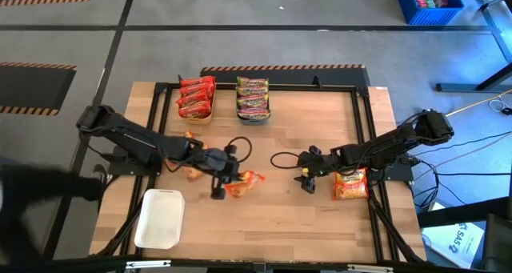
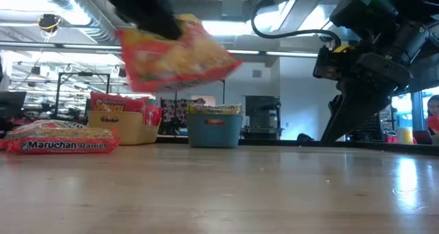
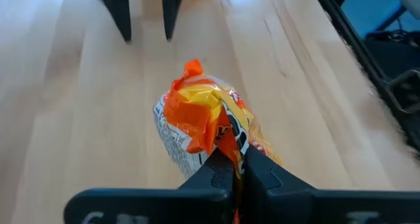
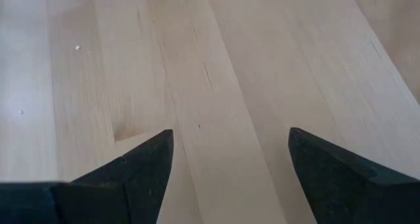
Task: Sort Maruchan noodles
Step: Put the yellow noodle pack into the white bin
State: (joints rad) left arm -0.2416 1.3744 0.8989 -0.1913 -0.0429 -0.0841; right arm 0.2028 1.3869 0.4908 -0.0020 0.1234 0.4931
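An orange Maruchan noodle packet (image 1: 246, 184) hangs above the middle of the table, and my left gripper (image 1: 230, 178) is shut on it. The low view shows the same packet (image 2: 177, 55) high above the tabletop. My right gripper (image 4: 230, 159) stands open to the right of it, pointing down at bare wood, with nothing between its fingers. Another orange packet (image 1: 193, 174) lies flat under my left arm. A further packet (image 1: 350, 185) lies flat beside my right arm. Red packets fill a yellow tray (image 1: 198, 115), and green-edged packets fill a blue-grey tray (image 1: 254, 118). My left gripper pinches the packet's crumpled near end (image 3: 226, 145) between its two fingers. The fingers slant down from the table's left side. The packet juts out beyond the fingertips, bunched and tilted, lifted clear of the table.
A white tray (image 1: 160, 218) sits at the near left. A black frame (image 1: 364, 105) runs around the wooden tabletop. One small orange packet (image 1: 189, 134) lies near the left arm. Bare wood lies between the two grippers and toward the near edge.
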